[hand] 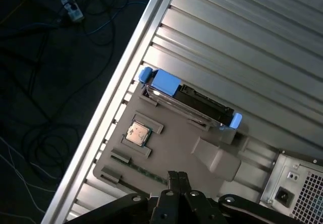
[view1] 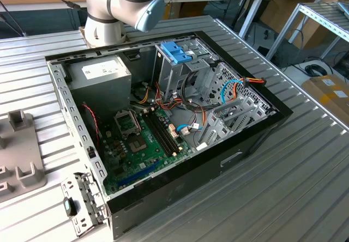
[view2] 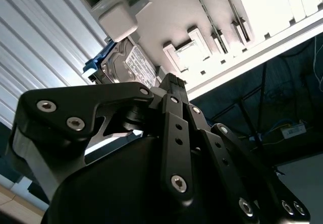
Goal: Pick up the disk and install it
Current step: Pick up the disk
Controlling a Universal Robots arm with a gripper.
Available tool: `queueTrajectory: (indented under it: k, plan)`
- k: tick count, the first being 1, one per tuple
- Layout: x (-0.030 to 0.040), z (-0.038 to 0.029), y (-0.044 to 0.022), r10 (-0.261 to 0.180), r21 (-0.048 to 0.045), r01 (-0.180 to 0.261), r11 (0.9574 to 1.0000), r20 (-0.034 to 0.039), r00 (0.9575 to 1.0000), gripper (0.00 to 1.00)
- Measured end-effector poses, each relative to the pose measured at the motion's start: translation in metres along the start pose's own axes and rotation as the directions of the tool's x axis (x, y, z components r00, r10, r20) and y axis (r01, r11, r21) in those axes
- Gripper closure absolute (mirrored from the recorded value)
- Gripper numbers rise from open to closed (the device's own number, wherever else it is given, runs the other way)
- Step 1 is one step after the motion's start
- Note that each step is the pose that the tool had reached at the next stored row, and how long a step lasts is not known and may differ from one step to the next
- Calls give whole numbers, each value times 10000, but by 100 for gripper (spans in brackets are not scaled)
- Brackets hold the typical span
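disk w/ blue carrier sits in grey fixture on ribbed tabletop, near tabletop's edge. jaws closed on nothing, hovering over fixture, apart from disk. open pc case on tabletop in exterior view.

In the exterior view, the table carries an open case in the middle, a grey fixture at its 9 o'clock, a bracket at 7 o'clock.
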State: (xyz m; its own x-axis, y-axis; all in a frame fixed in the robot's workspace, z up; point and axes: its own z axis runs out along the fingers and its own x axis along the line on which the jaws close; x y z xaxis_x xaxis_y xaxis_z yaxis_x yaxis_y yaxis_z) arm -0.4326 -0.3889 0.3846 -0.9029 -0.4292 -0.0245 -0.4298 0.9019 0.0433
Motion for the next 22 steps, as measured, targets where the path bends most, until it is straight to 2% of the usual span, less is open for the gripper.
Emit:
queueTrajectory:
  k: [22]
  plan:
    - [0,0,0,-885,-23,884,9961,-37,9961,90]
